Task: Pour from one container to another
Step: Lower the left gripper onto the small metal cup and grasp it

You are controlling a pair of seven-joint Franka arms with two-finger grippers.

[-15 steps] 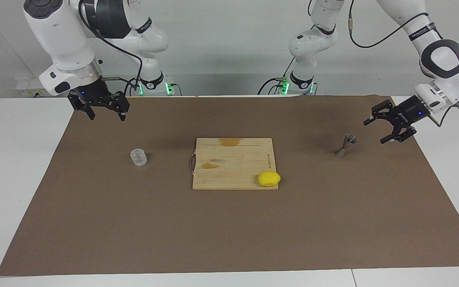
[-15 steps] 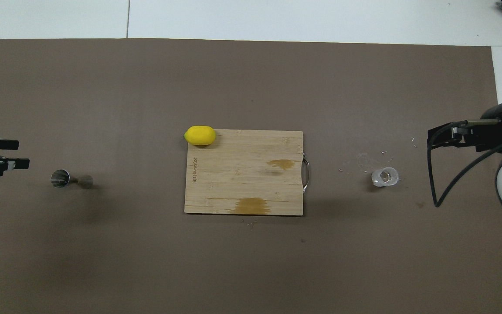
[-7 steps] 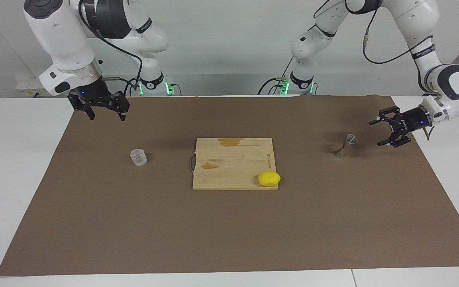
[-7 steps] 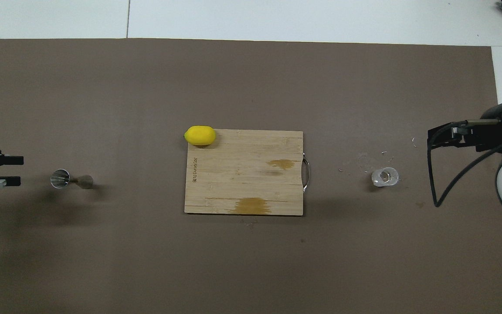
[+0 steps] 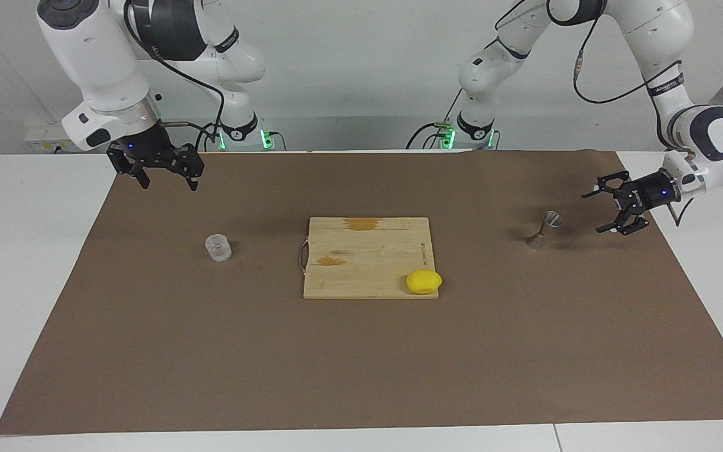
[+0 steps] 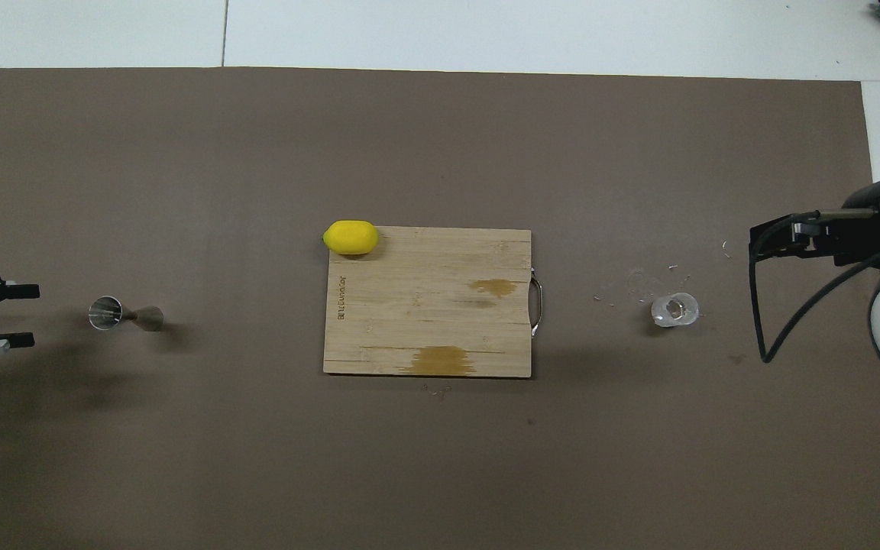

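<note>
Moved: my left hand [image 5: 606, 211] has dropped lower and drawn level with the small grey metal hourglass-shaped jigger [image 5: 543, 230], low over the surface toward the left arm's end.
Left hand: fingers spread wide, holding nothing, apart from the jigger.
Jigger: upright on the brown surface [image 5: 361, 364].
Right hand [image 5: 166, 182]: waits open and empty (unchanged), raised above the surface.
Short clear textured glass tumbler [image 5: 218, 247]: upright, toward the right arm's end.
</note>
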